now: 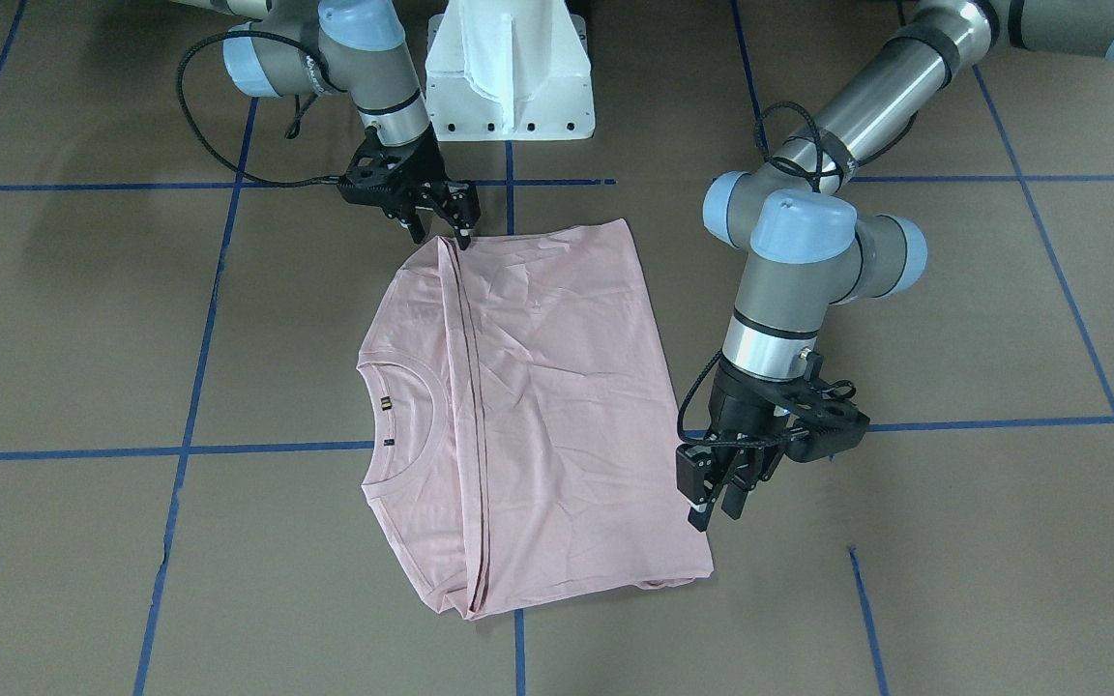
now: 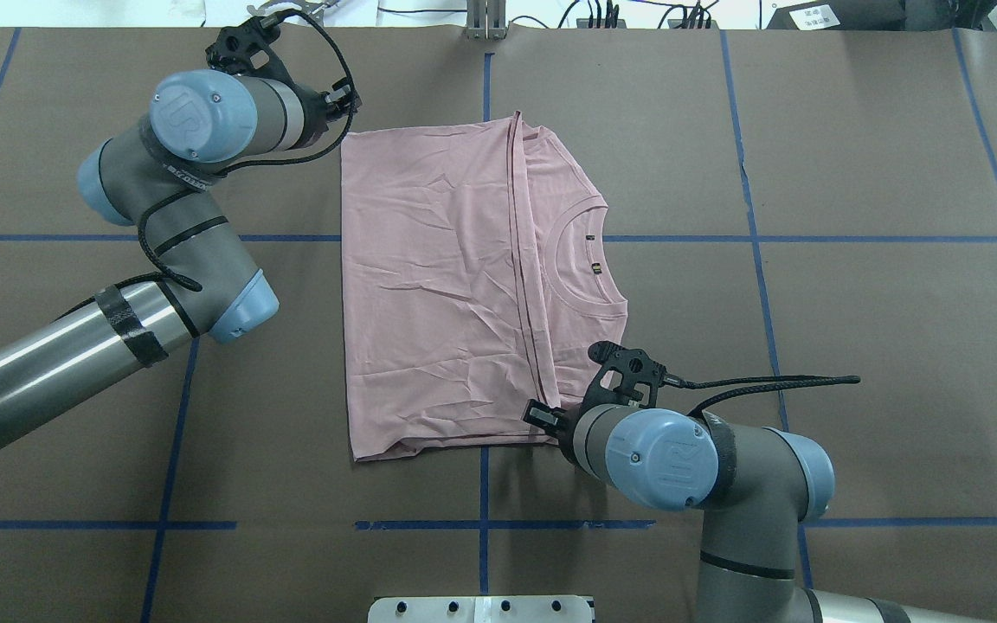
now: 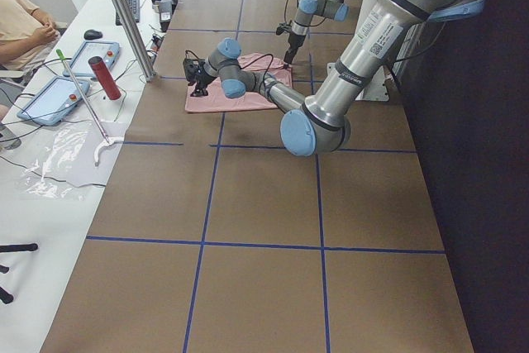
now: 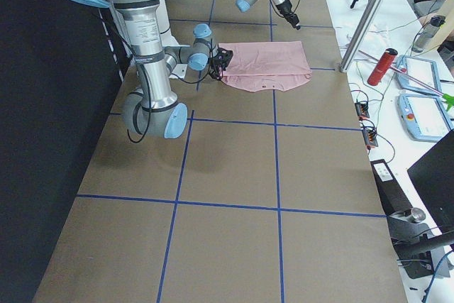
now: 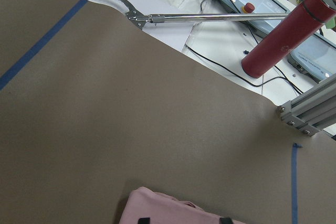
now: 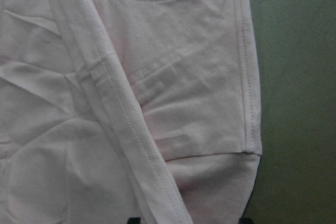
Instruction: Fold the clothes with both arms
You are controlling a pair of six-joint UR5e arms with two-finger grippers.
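Observation:
The light pink T-shirt point(image 1: 557, 387) lies flat in the middle of the table, its lower half folded up so the hem runs beside the ribbed collar point(image 1: 402, 406). The print is hidden. My left gripper point(image 1: 717, 512) is open and empty, just above the shirt's folded corner on the operators' side. That corner shows at the bottom of the left wrist view point(image 5: 173, 211). My right gripper point(image 1: 441, 232) is open over the hem's end near the robot base, one fingertip point(image 1: 463, 240) at the cloth. The right wrist view shows the sleeve and hem point(image 6: 184, 77) below it.
The white pedestal point(image 1: 509, 68) stands behind the shirt. Beyond the table's far edge lie a red cylinder point(image 5: 283, 40), a metal grabber tool point(image 5: 199, 18), control tablets and an aluminium post point(image 5: 310, 111). Blue tape lines cross the brown table point(image 2: 853, 303).

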